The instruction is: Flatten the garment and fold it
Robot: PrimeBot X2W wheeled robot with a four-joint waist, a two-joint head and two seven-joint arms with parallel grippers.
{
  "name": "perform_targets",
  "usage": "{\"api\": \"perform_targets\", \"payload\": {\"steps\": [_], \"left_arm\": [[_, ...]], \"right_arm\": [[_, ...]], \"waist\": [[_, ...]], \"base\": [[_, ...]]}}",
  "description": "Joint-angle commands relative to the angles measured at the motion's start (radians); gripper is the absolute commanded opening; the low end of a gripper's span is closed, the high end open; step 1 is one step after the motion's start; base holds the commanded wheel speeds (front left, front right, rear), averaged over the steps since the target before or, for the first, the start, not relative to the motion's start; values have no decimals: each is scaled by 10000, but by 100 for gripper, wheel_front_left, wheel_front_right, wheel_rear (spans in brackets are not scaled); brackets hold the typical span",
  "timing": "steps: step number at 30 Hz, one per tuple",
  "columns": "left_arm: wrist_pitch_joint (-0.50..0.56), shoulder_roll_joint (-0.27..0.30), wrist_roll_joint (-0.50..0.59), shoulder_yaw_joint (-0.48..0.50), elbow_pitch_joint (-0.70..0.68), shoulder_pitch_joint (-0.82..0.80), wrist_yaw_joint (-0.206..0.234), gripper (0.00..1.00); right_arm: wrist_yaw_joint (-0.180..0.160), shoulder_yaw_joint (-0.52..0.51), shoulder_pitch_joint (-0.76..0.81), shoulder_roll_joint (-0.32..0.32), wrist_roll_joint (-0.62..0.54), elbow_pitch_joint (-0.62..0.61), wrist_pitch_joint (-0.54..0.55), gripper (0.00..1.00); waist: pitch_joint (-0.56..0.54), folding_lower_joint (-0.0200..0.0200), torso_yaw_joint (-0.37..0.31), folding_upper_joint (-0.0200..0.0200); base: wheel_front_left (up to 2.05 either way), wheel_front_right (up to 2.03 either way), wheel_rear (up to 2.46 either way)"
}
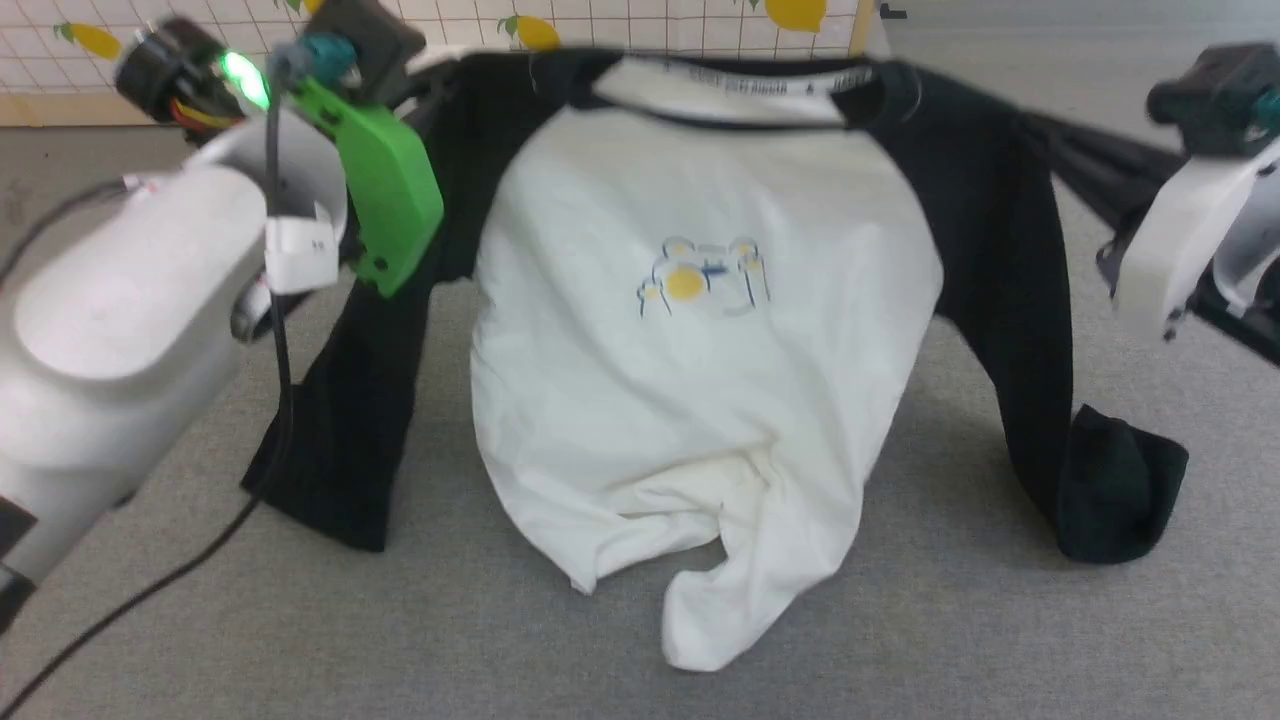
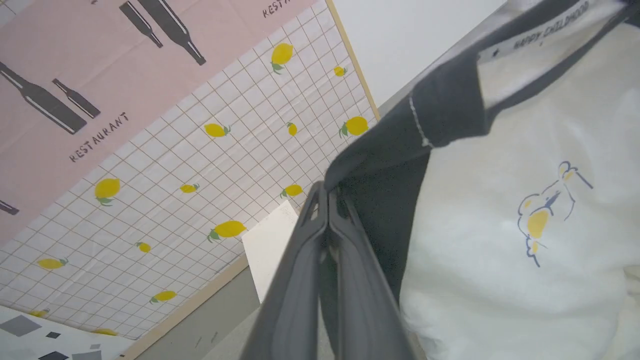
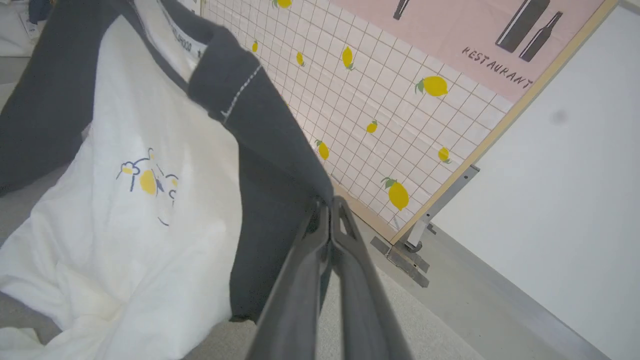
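left gripper (image 2: 326,189) and right gripper (image 3: 330,201), 2 in all, each pinch 1 shoulder of 1 garment (image 1: 700,400)

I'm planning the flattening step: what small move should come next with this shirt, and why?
Probably lift both shoulders a little higher. The left gripper and right gripper are shut on the shirt at its black shoulders, yet the white hem lies bunched on the table, so it cannot hang smooth.
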Motion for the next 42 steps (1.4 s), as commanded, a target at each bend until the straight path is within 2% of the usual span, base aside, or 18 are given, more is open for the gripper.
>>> {"api": "perform_targets", "payload": {"steps": [1,10,21,27,32,37,39,42], "left_arm": [[-80,23,177,110,-16,-387,126,0],[-760,-312,903,827,405,-2254,723,0],[-1581,-795,1875,1622,1519,-5324,1114,0],[-2090,-1002,2321,2044,2201,-7079,1298,0],[-2469,-1223,2509,2326,2864,-8215,1437,0],[-2640,-1259,2538,2479,3184,-8797,1470,0],[-2776,-1236,2463,2564,3234,-8755,1537,0],[-3045,-1313,2152,2496,3160,-7584,1711,0]], "right_arm": [[-17,-284,-275,96,-156,115,-152,0],[-17,-1899,-1741,860,-1299,626,37,0],[-17,-3519,-4640,1424,-3383,1545,592,0],[-17,-4383,-6625,1698,-4629,2129,261,0],[-17,-4518,-8007,2089,-5533,2792,51,0],[-17,-4325,-8772,2328,-5886,3354,-190,0],[-17,-4171,-8821,2420,-5869,3558,-260,0],[-17,-3764,-7966,2774,-5509,4079,-658,0]], "waist": [[-10,0,-47,0],[843,0,-192,0],[3265,0,-133,0],[4465,0,-81,0],[5102,0,-44,0],[5524,0,-15,0],[5658,0,7,0],[5776,0,100,0]], "base": [[0,0,0],[0,0,0],[0,0,0],[0,0,0],[0,0,0],[0,0,0],[0,0,0],[0,0,0]]}}
